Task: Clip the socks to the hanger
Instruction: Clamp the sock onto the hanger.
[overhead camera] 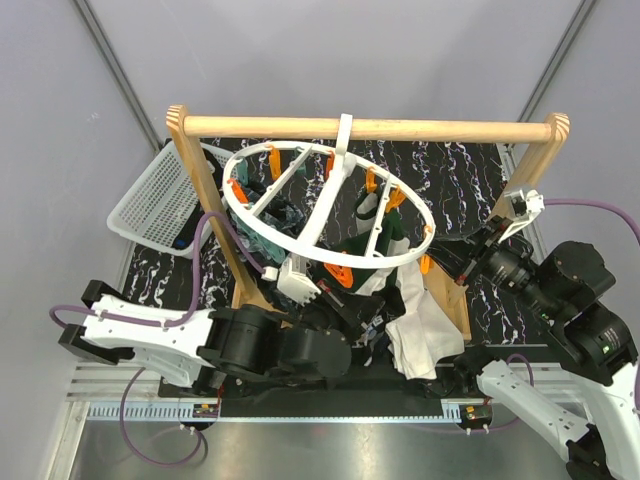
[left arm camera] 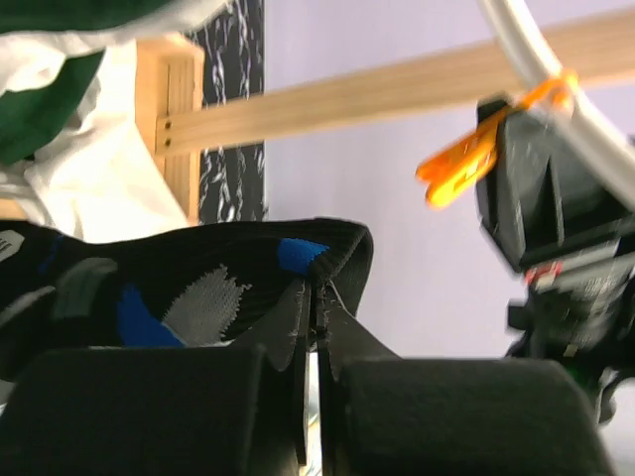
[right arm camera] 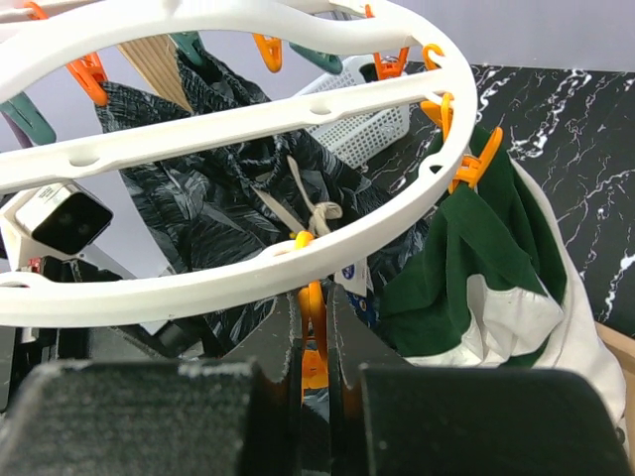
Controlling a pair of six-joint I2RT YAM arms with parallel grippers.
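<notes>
The hanger (overhead camera: 300,238), a white ring with spokes and orange pegs, hangs by its hook from the wooden rail. My left gripper (left arm camera: 319,290) is shut on the edge of a black sock (left arm camera: 198,288) with blue and grey patches, held below the ring (left arm camera: 526,50) near an orange peg (left arm camera: 466,157). In the top view the left gripper (overhead camera: 333,290) sits under the ring's near edge. My right gripper (right arm camera: 316,295) is shut on an orange peg (right arm camera: 312,365) hanging from the ring's rim (right arm camera: 248,124). In the top view the right gripper (overhead camera: 440,258) is at the ring's right edge.
The wooden rail frame (overhead camera: 370,127) stands across the marbled black table. A white mesh basket (overhead camera: 160,200) leans at the far left. A white cloth (overhead camera: 425,325) lies by the frame's right post. A dark patterned garment (right arm camera: 228,198) and a green-and-white one (right arm camera: 476,258) hang under the ring.
</notes>
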